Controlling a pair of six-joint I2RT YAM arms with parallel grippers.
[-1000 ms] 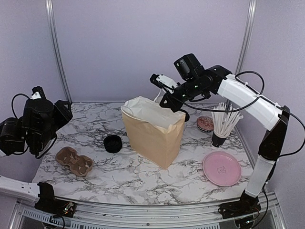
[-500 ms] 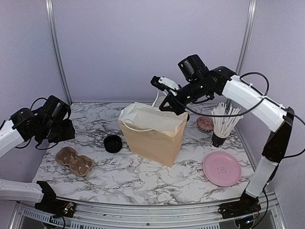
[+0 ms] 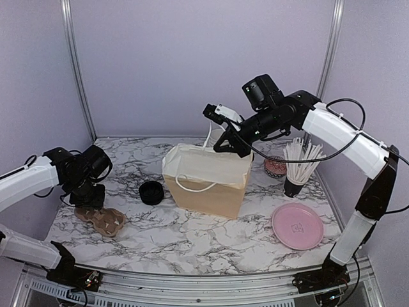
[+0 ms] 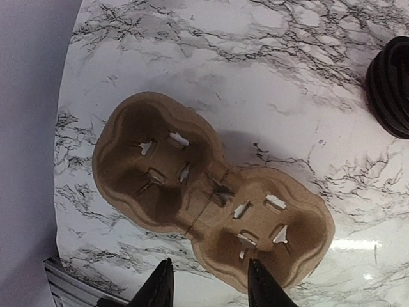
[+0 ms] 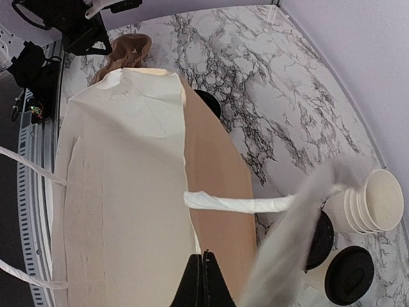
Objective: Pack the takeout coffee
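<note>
At the back of the marble surface [image 3: 160,236], behind the brown paper bag [image 3: 208,185], the takeout coffee [image 5: 348,275] stands upright with its black lid on. It is just beside the stack of lidless white cups [image 5: 377,201]. In the top view the bag and the arm hide it. The right hand [image 3: 209,112] hangs above the bag, clenched, with the bag's white cord handle [image 5: 236,203] drawn up to it. I cannot tell whether the cord is pinched or only hooked. The left hand [image 4: 211,291] is released, its fingers apart, low over the near edge of the cardboard cup carrier [image 4: 204,192], which lies flat at the left. A stack of black lids [image 3: 151,192] sits between carrier and bag. A pink plate [image 3: 297,226] lies at the right.
</note>
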